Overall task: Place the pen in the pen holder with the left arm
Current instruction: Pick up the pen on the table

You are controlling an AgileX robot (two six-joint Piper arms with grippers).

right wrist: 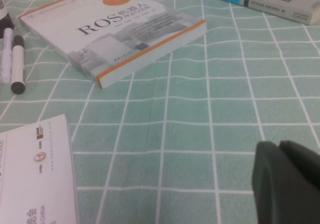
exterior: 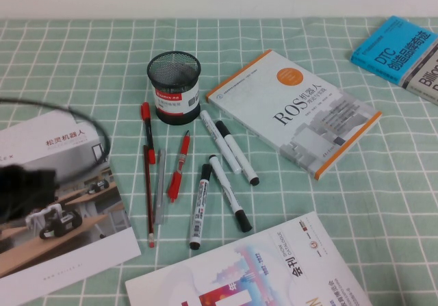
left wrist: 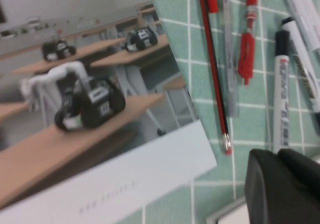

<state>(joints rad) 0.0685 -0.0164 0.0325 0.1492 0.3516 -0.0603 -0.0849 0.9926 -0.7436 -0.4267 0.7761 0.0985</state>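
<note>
The pen [exterior: 148,196] is a thin dark-red stick with a pale tip. It lies on the green checked cloth in front of the pen holder [exterior: 174,87], a black mesh cup with a white label. The left wrist view shows the pen [left wrist: 215,78] beside the brochure's edge. My left arm [exterior: 24,183] hovers over the brochure at the far left. My left gripper [left wrist: 278,155] is shut and empty, a short way from the pen's pale tip. My right gripper [right wrist: 280,145] is shut and empty over bare cloth; it is out of the high view.
A short black pen with red ends [exterior: 146,124], a grey pen [exterior: 160,186], a bright-red pen [exterior: 179,166] and several markers [exterior: 229,145] lie near the pen. A brochure [exterior: 68,237], a ROS book [exterior: 294,111], blue books [exterior: 397,46] and a magazine [exterior: 253,272] surround them.
</note>
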